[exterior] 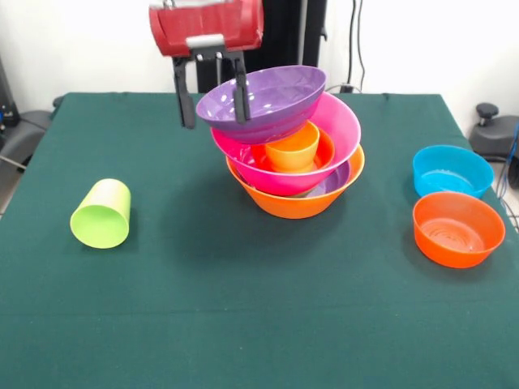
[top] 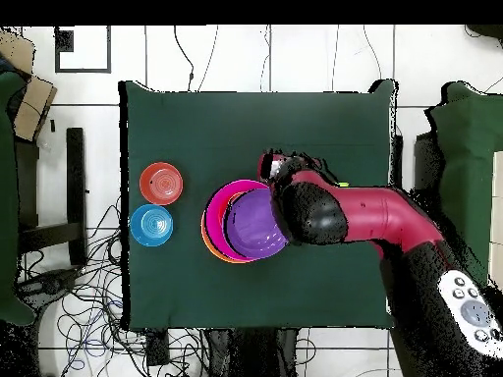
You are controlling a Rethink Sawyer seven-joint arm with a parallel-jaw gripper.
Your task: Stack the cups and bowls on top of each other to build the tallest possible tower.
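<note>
The tower stands mid-table. A large yellow-orange bowl is at its base, holding a purple bowl and then a pink bowl. Inside the pink bowl sit a small red-orange bowl and the orange cup. A second purple bowl rests tilted on top. My gripper is open, its black fingers in front of that bowl. I cannot tell whether they touch it. The lime green cup lies on its side at the left.
A blue bowl and a red-orange bowl sit one behind the other at the right of the front view. The red arm covers part of the table in the overhead view.
</note>
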